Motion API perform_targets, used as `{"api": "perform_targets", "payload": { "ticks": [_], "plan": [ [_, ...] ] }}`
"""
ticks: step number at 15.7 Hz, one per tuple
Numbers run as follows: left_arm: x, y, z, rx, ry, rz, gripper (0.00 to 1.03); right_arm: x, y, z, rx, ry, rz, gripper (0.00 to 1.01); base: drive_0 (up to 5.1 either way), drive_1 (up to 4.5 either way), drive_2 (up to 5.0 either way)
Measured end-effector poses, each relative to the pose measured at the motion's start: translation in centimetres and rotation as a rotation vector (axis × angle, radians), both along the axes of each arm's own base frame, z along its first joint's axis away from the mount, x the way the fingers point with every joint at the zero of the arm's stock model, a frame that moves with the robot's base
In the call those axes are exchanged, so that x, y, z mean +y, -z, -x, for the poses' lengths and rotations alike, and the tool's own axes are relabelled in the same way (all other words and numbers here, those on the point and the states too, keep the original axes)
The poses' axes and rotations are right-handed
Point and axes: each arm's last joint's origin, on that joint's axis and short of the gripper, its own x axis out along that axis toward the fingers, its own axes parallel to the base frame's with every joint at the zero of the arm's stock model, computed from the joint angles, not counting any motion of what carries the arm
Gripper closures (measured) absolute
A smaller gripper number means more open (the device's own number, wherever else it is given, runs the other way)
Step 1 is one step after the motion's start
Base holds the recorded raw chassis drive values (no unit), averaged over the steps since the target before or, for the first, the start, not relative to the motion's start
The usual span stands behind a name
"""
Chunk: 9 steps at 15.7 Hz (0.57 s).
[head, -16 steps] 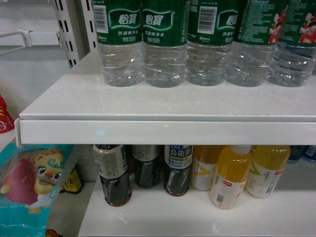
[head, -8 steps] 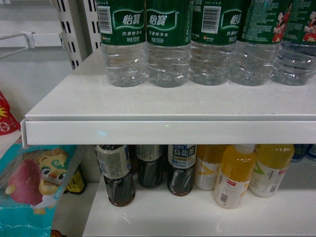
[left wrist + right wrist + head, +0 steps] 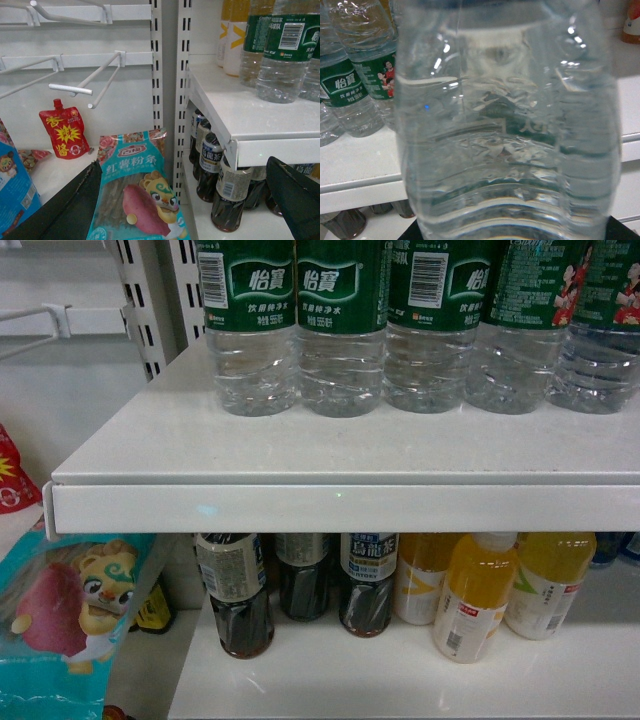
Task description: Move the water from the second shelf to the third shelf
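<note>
Head view shows us a white shelf (image 3: 300,455) carrying a row of water bottles (image 3: 340,330) with green labels, standing side by side toward the back, and below it a lower shelf (image 3: 400,680) with dark tea bottles (image 3: 235,590) on the left and yellow drink bottles (image 3: 475,595) to their right. Neither of our arms appears in that view. At its left edge we see a teal snack bag (image 3: 60,625) printed with a cartoon lion and a sweet potato. From our left wrist camera we look past the dark fingers of the left gripper (image 3: 192,210), which stand wide apart at the bottom corners with nothing between them; beyond them hang white wire hooks (image 3: 75,80), a red spouted pouch (image 3: 65,131) sits on a side shelf, and the teal bag stands in front. Our right wrist camera is filled almost edge to edge by one clear ribbed water bottle (image 3: 510,130), very close to the lens, with a dark part of the right gripper (image 3: 510,235) just visible beneath it; we cannot tell from this whether the fingers are clamped on it. Behind it, more green-labelled bottles stand on a white shelf at the left.
</note>
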Motion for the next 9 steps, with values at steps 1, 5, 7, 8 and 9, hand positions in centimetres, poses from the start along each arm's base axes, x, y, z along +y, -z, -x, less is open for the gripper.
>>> {"api": "perform_targets", "payload": {
  "ticks": [1,5,7,8,9],
  "plan": [
    [0.0,0.0,0.0,0.0,0.0,0.0,0.05,0.0,0.0,0.0,0.0,0.0,0.0,0.59,-5.0,2.4,2.4],
    [0.0,0.0,0.0,0.0,0.0,0.0,0.05,0.0,0.0,0.0,0.0,0.0,0.0,0.59,-5.0,2.4,2.4],
    [0.0,0.0,0.0,0.0,0.0,0.0,0.05,0.0,0.0,0.0,0.0,0.0,0.0,0.59,-5.0,2.4,2.4],
    [0.0,0.0,0.0,0.0,0.0,0.0,0.05,0.0,0.0,0.0,0.0,0.0,0.0,0.59,-5.0,2.4,2.4],
    [0.0,0.0,0.0,0.0,0.0,0.0,0.05,0.0,0.0,0.0,0.0,0.0,0.0,0.59,-5.0,2.4,2.4]
  ]
}}
